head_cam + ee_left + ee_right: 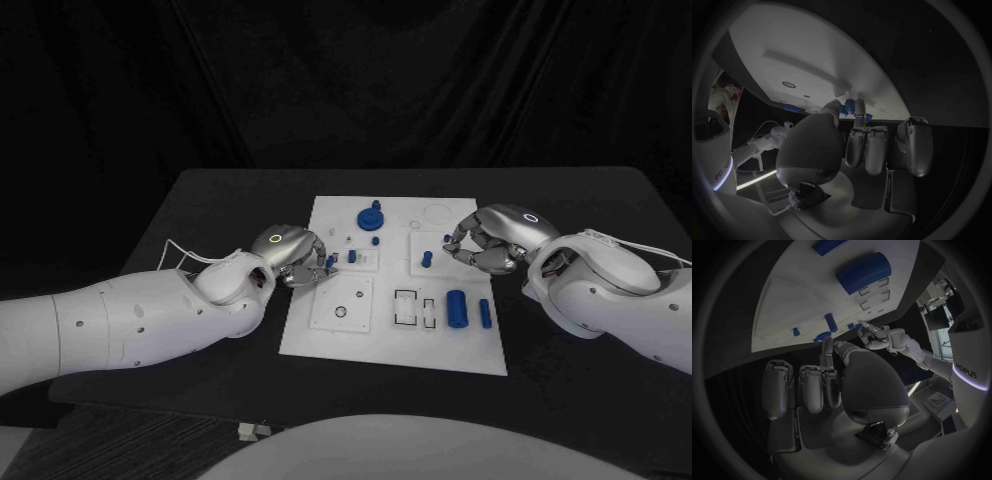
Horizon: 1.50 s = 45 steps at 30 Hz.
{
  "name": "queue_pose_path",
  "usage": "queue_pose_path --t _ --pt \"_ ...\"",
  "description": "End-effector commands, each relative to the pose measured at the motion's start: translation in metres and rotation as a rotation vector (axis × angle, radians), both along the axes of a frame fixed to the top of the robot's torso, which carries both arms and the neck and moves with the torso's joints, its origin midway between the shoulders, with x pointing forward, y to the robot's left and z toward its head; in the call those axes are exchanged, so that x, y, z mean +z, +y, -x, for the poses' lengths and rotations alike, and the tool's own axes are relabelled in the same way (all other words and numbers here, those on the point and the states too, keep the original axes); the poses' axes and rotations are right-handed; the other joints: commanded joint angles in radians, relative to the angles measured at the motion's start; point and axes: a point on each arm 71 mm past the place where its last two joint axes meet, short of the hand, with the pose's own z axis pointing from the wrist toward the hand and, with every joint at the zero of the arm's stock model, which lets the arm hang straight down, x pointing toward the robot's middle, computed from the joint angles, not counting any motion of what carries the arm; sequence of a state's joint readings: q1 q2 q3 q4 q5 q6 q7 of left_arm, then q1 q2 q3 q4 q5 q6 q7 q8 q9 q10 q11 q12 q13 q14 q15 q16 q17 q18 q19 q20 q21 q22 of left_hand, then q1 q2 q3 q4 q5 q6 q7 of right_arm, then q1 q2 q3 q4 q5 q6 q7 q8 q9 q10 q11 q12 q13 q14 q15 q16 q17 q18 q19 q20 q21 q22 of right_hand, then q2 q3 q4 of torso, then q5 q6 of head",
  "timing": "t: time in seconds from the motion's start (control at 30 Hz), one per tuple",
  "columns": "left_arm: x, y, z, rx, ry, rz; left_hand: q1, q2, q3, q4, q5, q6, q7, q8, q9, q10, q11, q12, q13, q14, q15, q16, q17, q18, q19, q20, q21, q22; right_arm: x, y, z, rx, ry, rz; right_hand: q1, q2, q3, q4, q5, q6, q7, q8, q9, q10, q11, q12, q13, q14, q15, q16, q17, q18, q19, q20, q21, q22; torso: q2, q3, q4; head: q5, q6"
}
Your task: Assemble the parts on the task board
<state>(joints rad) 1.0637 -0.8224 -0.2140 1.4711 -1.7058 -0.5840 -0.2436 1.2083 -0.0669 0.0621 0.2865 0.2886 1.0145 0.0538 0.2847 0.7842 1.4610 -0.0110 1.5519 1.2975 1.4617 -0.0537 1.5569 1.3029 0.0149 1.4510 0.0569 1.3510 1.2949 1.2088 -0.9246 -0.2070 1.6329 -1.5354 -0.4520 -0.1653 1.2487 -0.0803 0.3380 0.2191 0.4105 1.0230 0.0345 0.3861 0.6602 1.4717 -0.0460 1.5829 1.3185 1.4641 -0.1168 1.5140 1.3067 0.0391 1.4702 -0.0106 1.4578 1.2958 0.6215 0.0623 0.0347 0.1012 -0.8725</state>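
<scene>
1. Overall, head view: task board [325,335] lies mid-table [216,200], white plate on black top.
2. Left hand [293,255] at board's left edge, fingers curled toward a small blue part [333,261]; fingertips touching or just beside it. Grip: cannot tell for sure.
3. Small blue peg [352,256] upright just right of that part; another small one [375,241] a bit farther off.
4. Blue knob part [372,216] stands at far centre of board.
5. Right hand [490,240] over board's right edge, fingers curled in, nothing seen in them. Blue peg [427,260] upright just left of it, apart from fingers.
6. Large blue cylinder [456,309] lies near-right on board; slimmer blue bar [485,313] beside it, on its right.
7. Then, left wrist view: left hand [861,145], thumb and one finger reach to board [786,55] edge, meeting at blue parts [848,106]; other fingers folded. Contact looks like a pinch, not certain.
8. Right wrist view: right hand [826,382], fingers folded, one finger [827,352] stretched toward board [792,305]; holds nothing. Large cylinder [862,272] and pegs [831,322] on board; left hand [879,337] seen beyond board edge.
</scene>
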Motion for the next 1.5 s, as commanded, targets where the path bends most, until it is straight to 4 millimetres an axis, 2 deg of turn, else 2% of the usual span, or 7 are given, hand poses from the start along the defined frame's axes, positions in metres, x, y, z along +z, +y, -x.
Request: queue_pose_path --t 0.03,0.47,0.9,1.1,1.33,1.4,1.5 --pt "-0.0017 -0.0032 0.0005 -0.017 0.001 -0.003 -0.004 0.012 -0.013 0.001 0.022 -0.013 -0.002 0.011 0.004 0.094 -0.006 -0.002 0.256 0.109 -0.009 0.014 0.268 0.039 -0.008 -0.007 0.003 0.204 -0.0017 -0.0001 0.0002 -0.008 0.009 0.007 0.008 -0.003 0.013 -0.005 0.023 -0.016 -0.002 -0.023 0.006 0.099 0.010 -0.012 0.252 0.080 0.003 -0.009 0.120 -0.007 0.035 0.010 -0.012 0.232 0.000 -0.0006 0.0000 0.001 0.000" --pt "-0.0051 -0.0058 -0.0010 -0.022 0.006 -0.008 -0.006 0.021 -0.004 -0.001 0.072 -0.016 -0.005 0.016 0.013 0.094 -0.008 -0.003 0.255 0.109 -0.011 0.014 0.268 0.039 -0.008 -0.008 0.001 0.204 -0.0023 -0.0005 0.0004 -0.009 0.014 0.011 0.009 -0.002 0.014 -0.006 0.024 -0.016 -0.002 -0.024 0.005 0.099 0.010 -0.012 0.252 0.080 0.003 -0.009 0.119 -0.007 0.034 0.010 -0.013 0.232 0.001 -0.0002 0.0001 -0.001 0.000" --pt "-0.0076 -0.0067 -0.0006 -0.035 0.017 -0.015 0.020 0.034 0.036 -0.003 0.178 -0.023 -0.010 0.019 0.024 0.093 -0.013 -0.004 0.254 0.109 -0.015 0.014 0.268 0.040 -0.009 -0.012 -0.002 0.204 -0.0026 -0.0005 0.0003 -0.011 0.017 0.013 0.009 -0.002 0.015 -0.006 0.025 -0.016 -0.002 -0.024 0.005 0.099 0.011 -0.012 0.252 0.080 0.004 -0.009 0.118 -0.006 0.034 0.011 -0.013 0.232 0.000 0.0003 0.0001 0.000 0.000" --pt "-0.0087 -0.0058 -0.0003 -0.040 0.028 -0.016 0.039 0.031 0.062 -0.009 0.223 -0.027 -0.011 0.019 0.027 0.091 -0.015 -0.006 0.253 0.109 -0.016 0.014 0.268 0.040 -0.010 -0.013 -0.005 0.203 -0.0032 -0.0005 0.0005 -0.012 0.019 0.014 0.010 -0.001 0.015 -0.007 0.025 -0.015 -0.002 -0.025 0.005 0.099 0.011 -0.012 0.252 0.080 0.004 -0.009 0.118 -0.006 0.033 0.011 -0.015 0.231 0.000 0.0000 0.0002 0.000 0.000" --pt "-0.0090 -0.0060 0.0000 -0.049 0.031 -0.014 0.055 0.043 0.090 -0.010 0.229 -0.025 -0.012 0.022 0.031 0.091 -0.016 -0.007 0.252 0.109 -0.017 0.014 0.268 0.040 -0.011 -0.014 -0.006 0.203 -0.0042 -0.0006 0.0005 -0.013 0.022 0.016 0.011 0.000 0.016 -0.007 0.026 -0.016 -0.001 -0.025 0.004 0.099 0.011 -0.012 0.252 0.080 0.004 -0.010 0.117 -0.006 0.033 0.011 -0.016 0.231 0.000 0.0000 0.0001 0.000 0.000" --pt "-0.0090 -0.0062 0.0001 -0.052 0.031 -0.013 0.061 0.046 0.105 -0.009 0.214 -0.028 -0.012 0.022 0.033 0.090 -0.016 -0.007 0.252 0.109 -0.017 0.014 0.268 0.040 -0.011 -0.014 -0.005 0.203 -0.0045 -0.0006 0.0006 -0.013 0.024 0.017 0.011 0.000 0.016 -0.007 0.026 -0.016 -0.001 -0.025 0.004 0.099 0.011 -0.012 0.252 0.080 0.004 -0.010 0.117 -0.006 0.033 0.011 -0.016 0.231 0.000 0.0002 0.0003 -0.001 0.000" --pt "-0.0091 -0.0061 0.0002 -0.057 0.031 -0.013 0.061 0.050 0.115 -0.006 0.209 -0.028 -0.011 0.023 0.034 0.090 -0.015 -0.008 0.251 0.109 -0.017 0.014 0.268 0.040 -0.011 -0.014 -0.006 0.203 -0.0049 -0.0007 0.0006 -0.014 0.025 0.018 0.012 0.000 0.017 -0.008 0.026 -0.016 -0.001 -0.026 0.004 0.099 0.011 -0.012 0.252 0.079 0.004 -0.010 0.116 -0.005 0.032 0.011 -0.017 0.230 0.000 0.0004 0.0007 -0.002 0.000"
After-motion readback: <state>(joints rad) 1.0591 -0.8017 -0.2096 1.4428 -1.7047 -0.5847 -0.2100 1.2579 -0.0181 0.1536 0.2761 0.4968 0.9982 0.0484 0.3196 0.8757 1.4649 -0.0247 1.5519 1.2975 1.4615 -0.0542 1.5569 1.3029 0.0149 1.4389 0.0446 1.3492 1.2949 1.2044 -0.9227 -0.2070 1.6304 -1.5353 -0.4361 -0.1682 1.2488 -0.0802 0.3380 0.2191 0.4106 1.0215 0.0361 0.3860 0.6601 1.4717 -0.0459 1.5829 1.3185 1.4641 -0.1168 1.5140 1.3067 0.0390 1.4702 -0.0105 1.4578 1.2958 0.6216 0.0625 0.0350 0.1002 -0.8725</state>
